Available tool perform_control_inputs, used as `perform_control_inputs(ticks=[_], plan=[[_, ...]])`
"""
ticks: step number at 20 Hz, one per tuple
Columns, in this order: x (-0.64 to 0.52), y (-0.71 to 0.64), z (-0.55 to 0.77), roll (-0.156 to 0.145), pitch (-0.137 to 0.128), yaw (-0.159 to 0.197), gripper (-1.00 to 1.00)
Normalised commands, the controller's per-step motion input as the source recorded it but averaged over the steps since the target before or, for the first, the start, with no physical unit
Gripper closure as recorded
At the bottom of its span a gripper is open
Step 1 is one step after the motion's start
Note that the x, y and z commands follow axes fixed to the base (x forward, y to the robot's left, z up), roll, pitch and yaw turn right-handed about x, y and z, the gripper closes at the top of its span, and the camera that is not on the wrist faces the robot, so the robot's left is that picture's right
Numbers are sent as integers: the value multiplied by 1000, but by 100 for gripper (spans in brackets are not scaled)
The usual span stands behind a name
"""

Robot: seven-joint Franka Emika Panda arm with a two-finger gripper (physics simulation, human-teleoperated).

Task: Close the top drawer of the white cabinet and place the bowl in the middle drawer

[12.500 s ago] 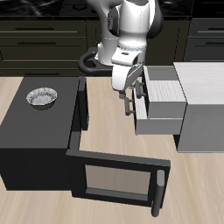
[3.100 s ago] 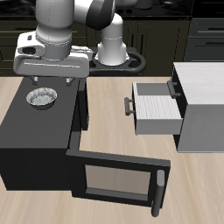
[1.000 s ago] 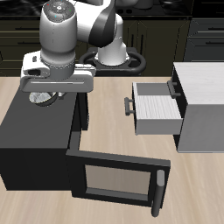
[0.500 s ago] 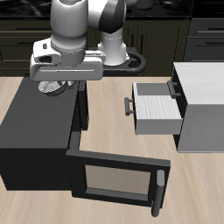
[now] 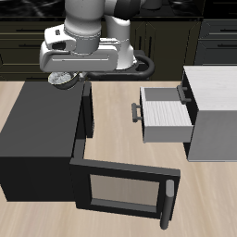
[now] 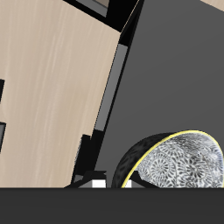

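Exterior view first: we saw the gripper (image 5: 63, 81) hanging above the back edge of the black box (image 5: 37, 139), its fingers closed on the bowl (image 5: 61, 80), which was lifted clear of the box's flat top. Across the table (image 5: 111, 130), the white cabinet (image 5: 215, 116) had its middle drawer (image 5: 167, 118) pulled out toward the box, with its dark handle (image 5: 136, 112) facing that way, and the top drawer (image 5: 188, 86) sat shut above it. The box's hinged door (image 5: 120, 188) lay swung open near the table's front edge. Wrist view next: we found the bowl (image 6: 179, 164) right at the fingers, patterned inside glinting, over the dark box top (image 6: 175, 70), beside bare wood.
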Motion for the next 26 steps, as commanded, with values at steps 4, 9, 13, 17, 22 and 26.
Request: perform_control_inputs(ticks=[4, 9, 13, 17, 22, 26], plan=[[-51, 106, 63, -22, -13, 77, 100], [-16, 120, 41, -24, -6, 85, 100], [-20, 126, 19, -24, -20, 123, 100], [-5, 164, 104, -35, -31, 133, 100], [-4, 131, 53, -14, -21, 94, 100], [4, 60, 6, -6, -19, 104, 100]])
